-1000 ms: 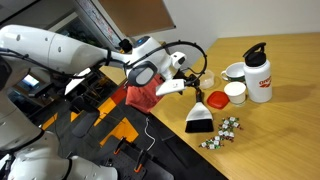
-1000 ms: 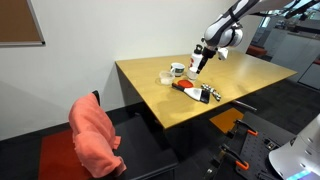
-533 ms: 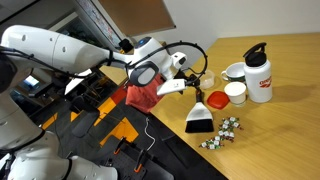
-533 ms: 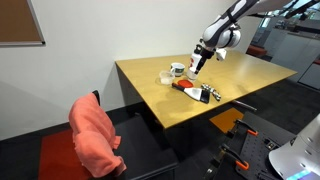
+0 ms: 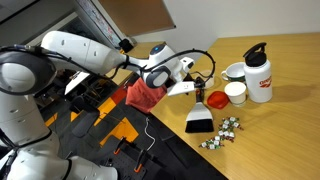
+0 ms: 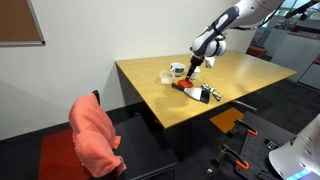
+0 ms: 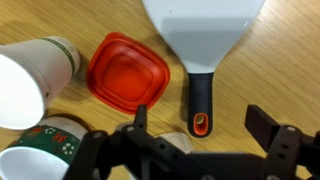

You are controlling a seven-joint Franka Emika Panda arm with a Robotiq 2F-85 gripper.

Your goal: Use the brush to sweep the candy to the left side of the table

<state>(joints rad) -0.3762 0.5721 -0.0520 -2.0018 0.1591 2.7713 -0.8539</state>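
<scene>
Candy (image 5: 222, 132) clustered near the front edge of the table (image 5: 285, 125), brush (image 5: 199, 119) lying flat just beside it, gripper (image 7: 198, 120) hovering over the brush handle with jaws spread wide and empty, red dish (image 5: 216, 99) beside the handle, white cup (image 5: 235, 92) and bottle (image 5: 259, 72) behind

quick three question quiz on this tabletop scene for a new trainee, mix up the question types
1. True or false: the gripper is shut on the hand brush with the fan-shaped bristle block.
2. In the wrist view, what lies right beside the brush's handle? A) a red, rounded-square plastic dish B) a blue glass bowl C) a green sponge
3. Fill in: in an exterior view, the cluster of tiny wrapped sweets lies nearer the brush's ______ end than its handle end.
Key: 1 false, the jaws stand apart, with the handle showing between them in the wrist view; 2 A; 3 bristle.
</scene>
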